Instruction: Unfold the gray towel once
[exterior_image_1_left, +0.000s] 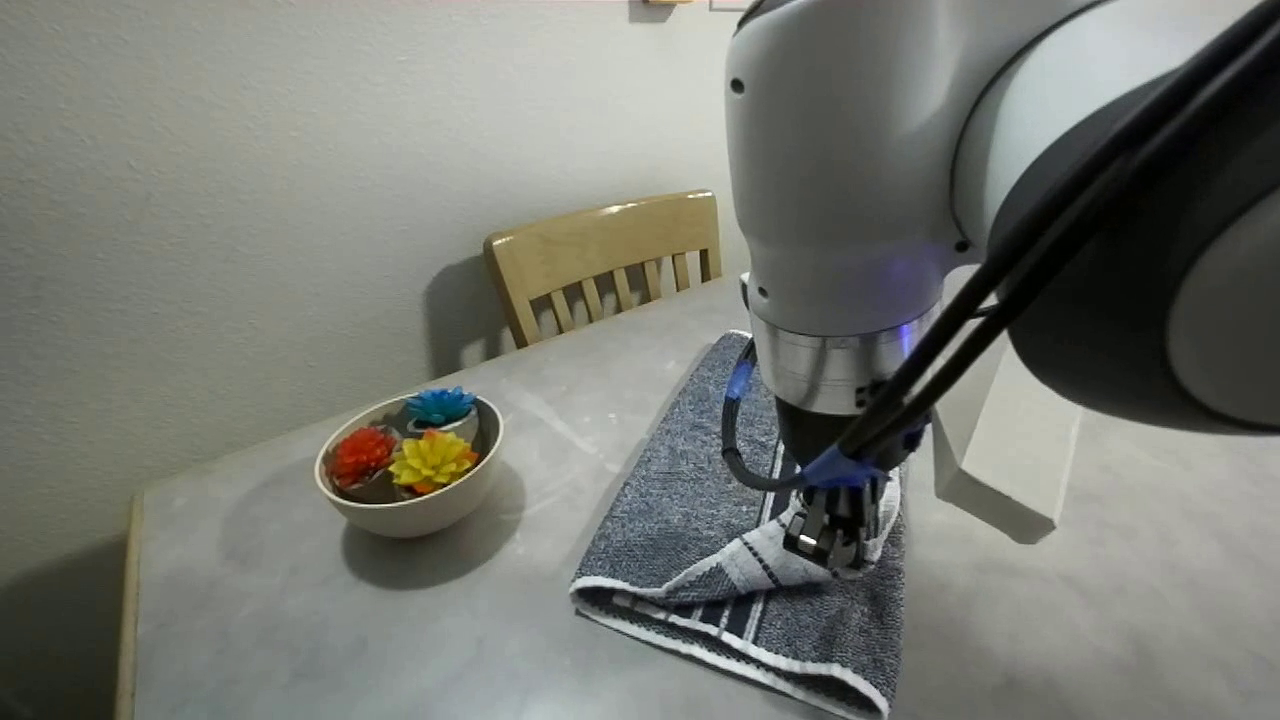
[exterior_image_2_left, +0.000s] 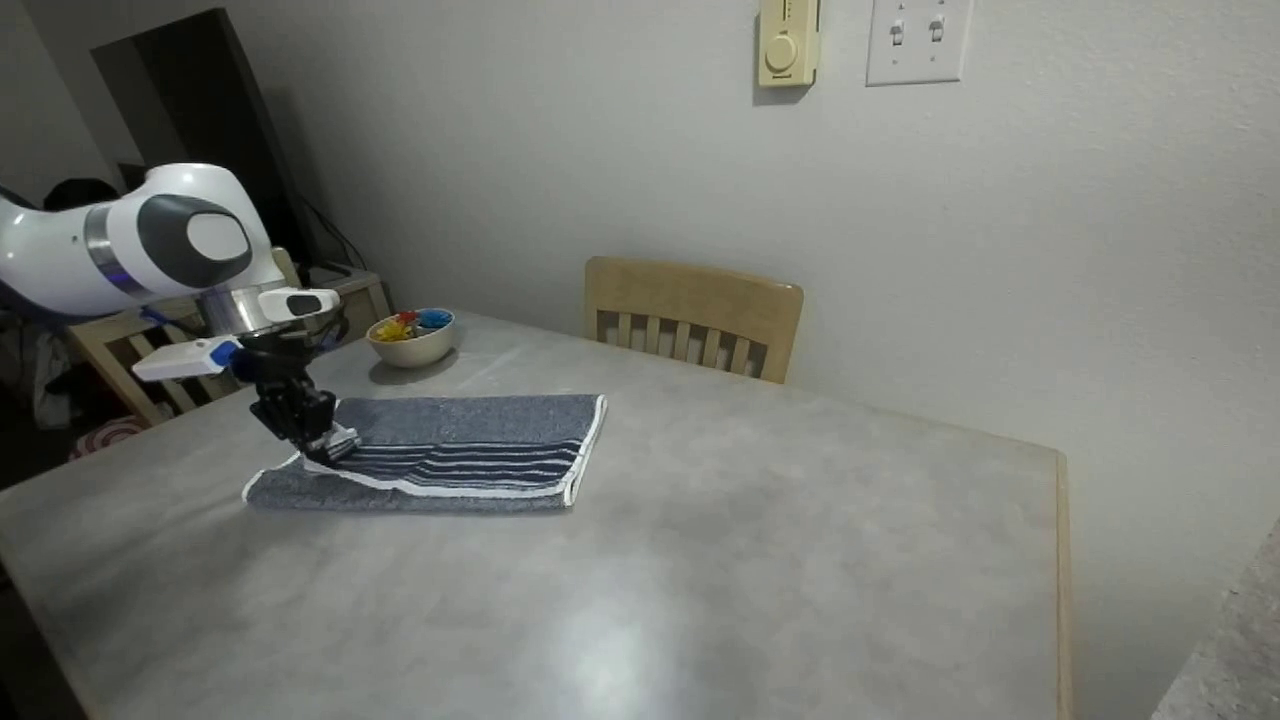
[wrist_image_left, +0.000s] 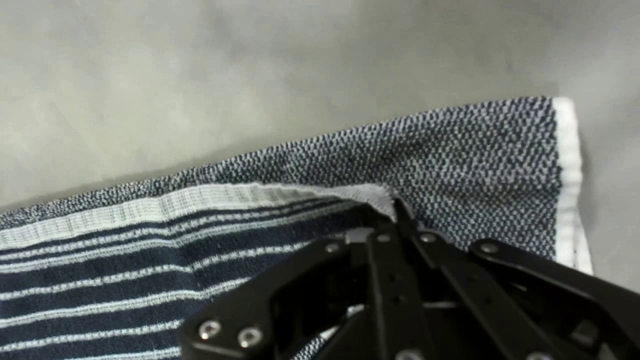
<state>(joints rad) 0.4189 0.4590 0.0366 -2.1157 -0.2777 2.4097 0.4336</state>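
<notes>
The gray towel (exterior_image_1_left: 680, 480) lies folded on the table and also shows in an exterior view (exterior_image_2_left: 470, 420). It is blue-gray terry with white hems and dark and white stripes. In the wrist view the towel (wrist_image_left: 475, 145) has its striped upper layer's white-hemmed corner between my fingertips. My gripper (wrist_image_left: 397, 212) is shut on that corner. In both exterior views the gripper (exterior_image_1_left: 835, 550) (exterior_image_2_left: 318, 448) points down at the towel, with the corner raised and bunched at the tips. The lower layer lies flat under it. The arm hides part of the towel.
A cream bowl (exterior_image_1_left: 425, 515) with red, yellow and blue flowers stands beside the towel near the wall, seen also in an exterior view (exterior_image_2_left: 415, 350). A wooden chair (exterior_image_2_left: 690, 300) stands at the table's wall side. The gray table (exterior_image_2_left: 750, 560) has a wooden edge (exterior_image_2_left: 1062, 560).
</notes>
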